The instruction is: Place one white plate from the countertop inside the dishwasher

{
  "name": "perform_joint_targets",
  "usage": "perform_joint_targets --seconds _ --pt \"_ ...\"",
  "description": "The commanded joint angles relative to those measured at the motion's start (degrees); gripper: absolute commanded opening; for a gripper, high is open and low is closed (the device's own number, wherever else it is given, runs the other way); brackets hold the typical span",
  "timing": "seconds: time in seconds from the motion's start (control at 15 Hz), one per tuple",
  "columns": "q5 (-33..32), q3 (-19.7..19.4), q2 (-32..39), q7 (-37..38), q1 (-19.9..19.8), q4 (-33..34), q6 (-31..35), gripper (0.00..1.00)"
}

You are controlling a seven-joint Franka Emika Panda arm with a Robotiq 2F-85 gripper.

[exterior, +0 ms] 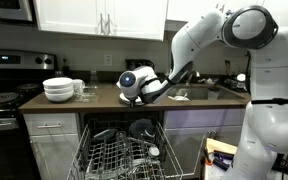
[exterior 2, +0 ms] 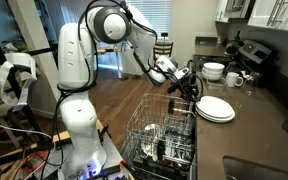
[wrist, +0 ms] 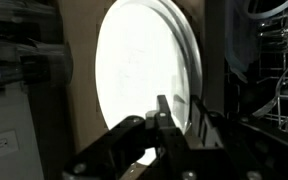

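The white plate point(wrist: 139, 70) fills the wrist view, with the rims of the plates under it showing along its right side. In an exterior view the short stack of plates point(exterior 2: 217, 108) lies on the dark countertop point(exterior 2: 254, 125). My gripper point(wrist: 180, 118) is at the stack's near edge. One finger rests on the top plate's face and the other outside its rim, still partly open around the rim and closing. The gripper shows in both exterior views point(exterior: 134, 93) point(exterior 2: 190, 86). The dishwasher point(exterior: 124, 155) stands open below, its wire rack point(exterior 2: 167, 135) pulled out.
A taller stack of white bowls point(exterior: 59, 90) point(exterior 2: 214, 70) and mugs point(exterior 2: 234, 78) stand on the counter near the black stove point(exterior: 2, 100). A sink point(exterior: 199, 93) lies on the counter's other side. The rack holds some dishes point(exterior: 141, 128).
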Motion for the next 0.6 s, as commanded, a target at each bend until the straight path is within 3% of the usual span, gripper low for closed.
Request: perform_joint_targets --seconds 0.0,0.53 --pt "-1.1 0.0 -0.7 0.3 -0.1 -0.7 0.4 0.02" --pt "-1.0 0.4 -1.9 0.4 0.3 -1.4 0.0 0.02"
